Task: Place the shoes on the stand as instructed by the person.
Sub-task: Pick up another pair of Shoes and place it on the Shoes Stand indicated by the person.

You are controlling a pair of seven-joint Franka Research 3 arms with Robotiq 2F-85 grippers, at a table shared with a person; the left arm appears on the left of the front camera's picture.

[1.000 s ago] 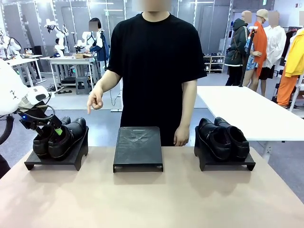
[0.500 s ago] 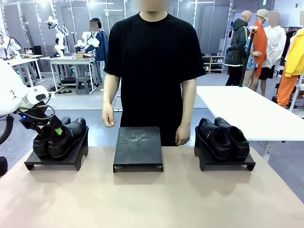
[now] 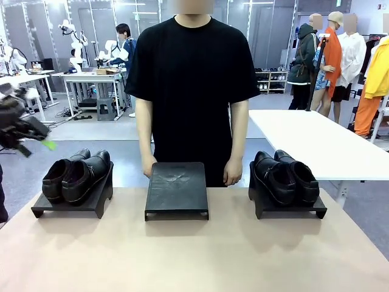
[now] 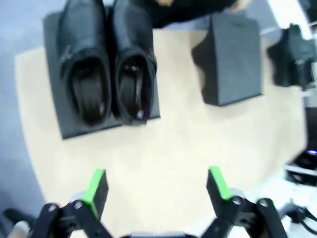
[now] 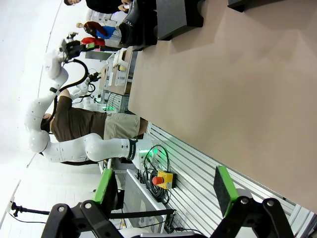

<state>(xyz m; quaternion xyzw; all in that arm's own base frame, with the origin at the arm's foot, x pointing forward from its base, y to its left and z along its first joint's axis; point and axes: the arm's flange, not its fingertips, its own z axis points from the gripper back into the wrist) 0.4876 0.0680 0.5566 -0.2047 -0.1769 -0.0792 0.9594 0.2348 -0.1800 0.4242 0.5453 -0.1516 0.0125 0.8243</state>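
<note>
Shoes (image 3: 76, 174) fill 2 outer stands (image 3: 73, 201); both end effectors (image 4: 156, 186) (image 5: 163, 191) gape empty.

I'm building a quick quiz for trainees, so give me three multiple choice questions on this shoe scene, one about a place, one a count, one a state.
1. Where is the empty stand?
A. between the two shoe-bearing stands
B. at the table's left end
C. on the floor

2. How many shoes are on the table's stands?
A. two
B. four
C. six

3. What state is the left end effector in?
A. shut on a shoe
B. shut on nothing
C. open, holding nothing

Answers: 1 A, it sits in the middle with the left pair and the right pair on either side. 2 B, two pairs show. 3 C, its green pads stand wide apart above the bare table.
</note>
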